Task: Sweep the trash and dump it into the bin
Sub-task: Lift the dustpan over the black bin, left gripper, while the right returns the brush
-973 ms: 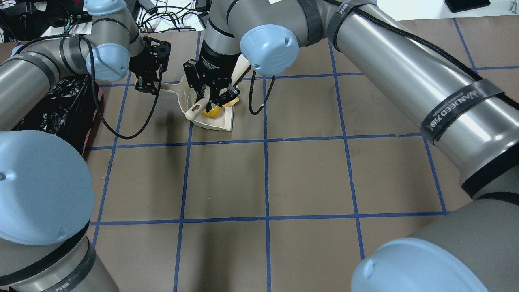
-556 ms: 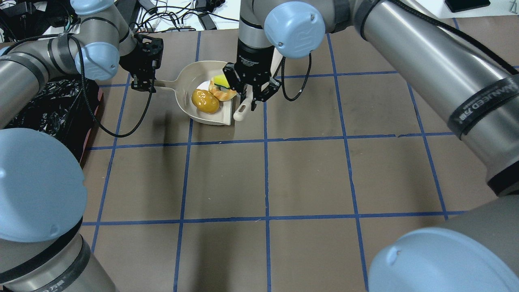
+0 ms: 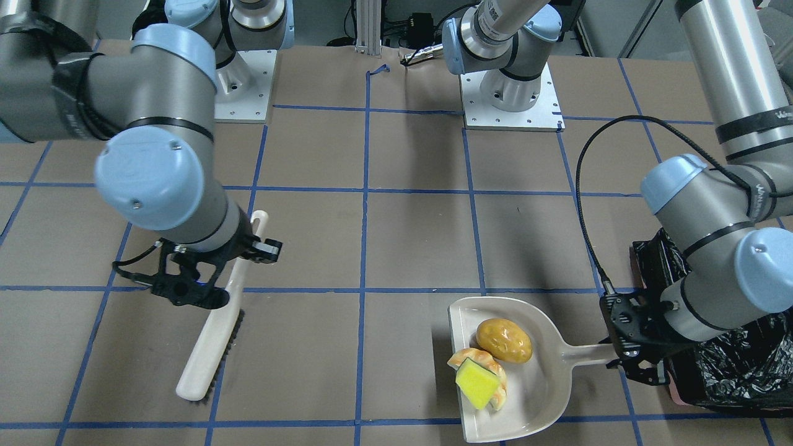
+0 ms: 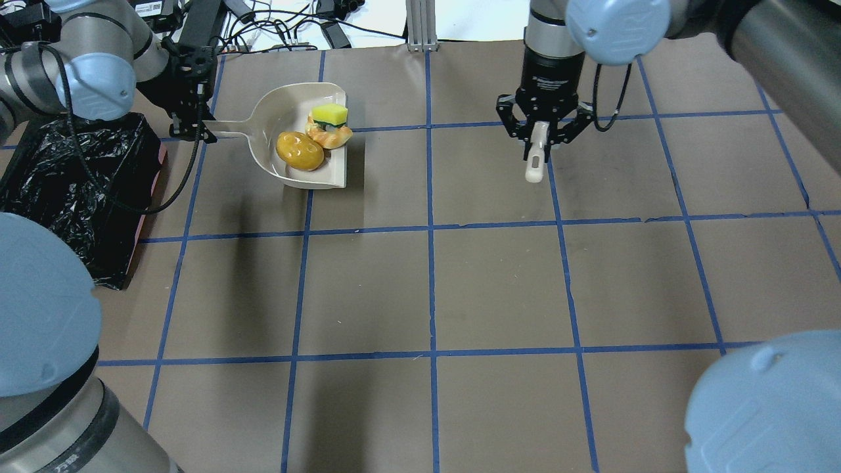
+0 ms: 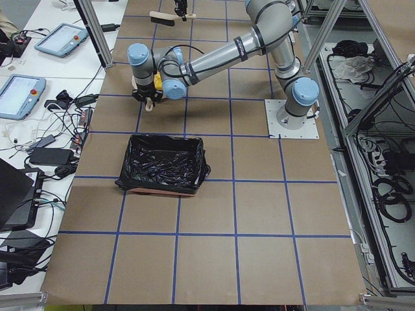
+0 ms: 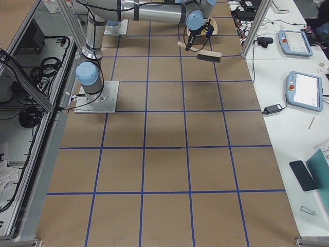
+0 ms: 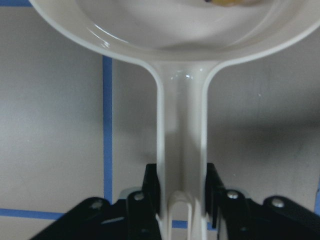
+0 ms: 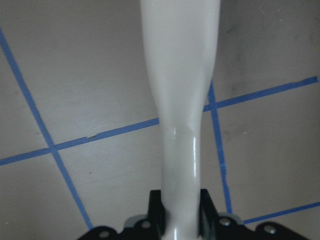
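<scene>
Left hand (image 4: pixel 195 129) grips dustpan (image 4: pixel 276 108); glossy golden-brown lump (image 4: pixel 299 150), yellow wedge (image 4: pixel 329 113) inside.

I see 2 big arms made of fat silver-grey tubes, with round light-blue caps (image 3: pixel 141 186) at the bends. The left arm (image 3: pixel 706 210) wears a black band with white letters. A thin black cable (image 3: pixel 577 179) loops down to its black end effector (image 3: pixel 619 356). The right arm (image 3: pixel 43 93) has black bands and a black end effector (image 4: pixel 537 143) too. Each arm stands on a square white plate (image 3: pixel 526 114) with tiny screws.
</scene>
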Available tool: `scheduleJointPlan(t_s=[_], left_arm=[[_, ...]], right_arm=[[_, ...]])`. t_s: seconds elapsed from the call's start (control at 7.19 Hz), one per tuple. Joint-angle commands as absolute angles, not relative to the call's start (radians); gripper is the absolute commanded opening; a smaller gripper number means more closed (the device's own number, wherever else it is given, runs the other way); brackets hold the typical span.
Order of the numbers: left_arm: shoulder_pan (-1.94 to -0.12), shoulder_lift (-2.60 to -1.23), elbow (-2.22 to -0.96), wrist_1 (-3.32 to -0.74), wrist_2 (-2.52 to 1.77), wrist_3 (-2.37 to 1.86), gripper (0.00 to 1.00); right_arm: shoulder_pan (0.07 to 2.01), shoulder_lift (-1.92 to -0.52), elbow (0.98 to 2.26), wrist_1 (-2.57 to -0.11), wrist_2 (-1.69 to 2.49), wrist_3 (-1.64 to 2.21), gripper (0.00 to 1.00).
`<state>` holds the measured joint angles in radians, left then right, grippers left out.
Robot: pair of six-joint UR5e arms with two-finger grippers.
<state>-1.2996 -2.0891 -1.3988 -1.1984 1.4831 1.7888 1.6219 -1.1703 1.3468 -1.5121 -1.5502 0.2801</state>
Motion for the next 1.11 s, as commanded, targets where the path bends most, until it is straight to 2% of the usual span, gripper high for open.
scheduleJointPlan(t_s=[0.0,0.42,0.97], left_arm=[[-1.228,-2.027,-1.370,-1.320,1.480,1.845,0.24],[-1.083,-1.973,-1.348,-1.443,1.391,1.908,0.24],[-0.880,-1.947,-1.280,-1.551,1.397,2.009,0.24]], right_arm=[[1.461,-1.166,1.390,-1.540,-1.554,0.033,0.00],[1.293,-1.149,1.494,-1.647,-1.586,-0.200,0.00],[1.236,-1.149,1.580,-1.709,-1.629,-0.252,0.00]])
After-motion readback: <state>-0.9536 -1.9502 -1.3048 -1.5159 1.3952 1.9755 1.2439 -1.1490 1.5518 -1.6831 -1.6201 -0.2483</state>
